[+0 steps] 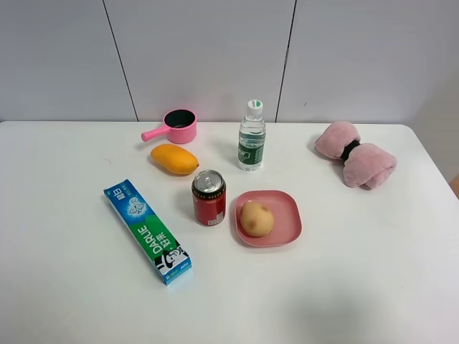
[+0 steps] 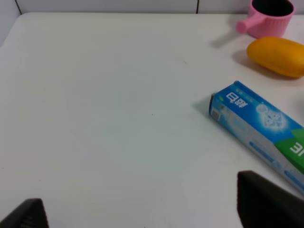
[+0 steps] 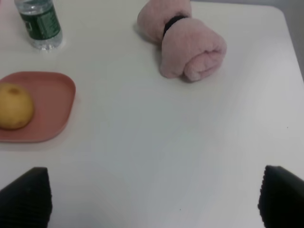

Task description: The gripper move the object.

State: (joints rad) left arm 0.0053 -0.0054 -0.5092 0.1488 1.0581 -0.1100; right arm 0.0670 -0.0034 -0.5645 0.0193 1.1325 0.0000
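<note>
**Mia:** Up in the high view, what is on the white table (image 1: 64, 287)?

**Ben:** A long toothpaste box (image 1: 148, 231) lies flat on the left side. It is blue and green and says DARLIE. Just to its right stands a red can (image 1: 209, 198). Next to that is a pink plate (image 1: 282, 222) with a round yellow fruit (image 1: 256, 218) on it.

**Mia:** And farther back?

**Ben:** A yellow mango (image 1: 174, 158), a little pink pot (image 1: 178, 126) with a handle, and a water bottle (image 1: 252, 137). A fluffy pink bow (image 1: 356, 153) sits far off to the right. No robot hand shows in this view.

**Mia:** What does the left wrist view show?

**Ben:** The left gripper (image 2: 142, 216) shows only as two black fingers (image 2: 266, 202) at the picture's edge. They are far apart, with bare table between them, and they hold nothing. The toothpaste box (image 2: 256, 130) lies close beside one finger, and its near end runs out of the picture. They don't touch. The mango (image 2: 277, 56) and the pink pot (image 2: 268, 16) sit beyond the box.

**Mia:** And the right wrist view?

**Ben:** The right gripper (image 3: 153, 197) is wide open too. Its black fingers (image 3: 26, 197) are empty over bare table. Ahead of it are the pink plate (image 3: 52, 102) with the fruit (image 3: 14, 105), the water bottle (image 3: 39, 23) and the pink bow (image 3: 185, 42). The toothpaste box is not in this view.
</note>
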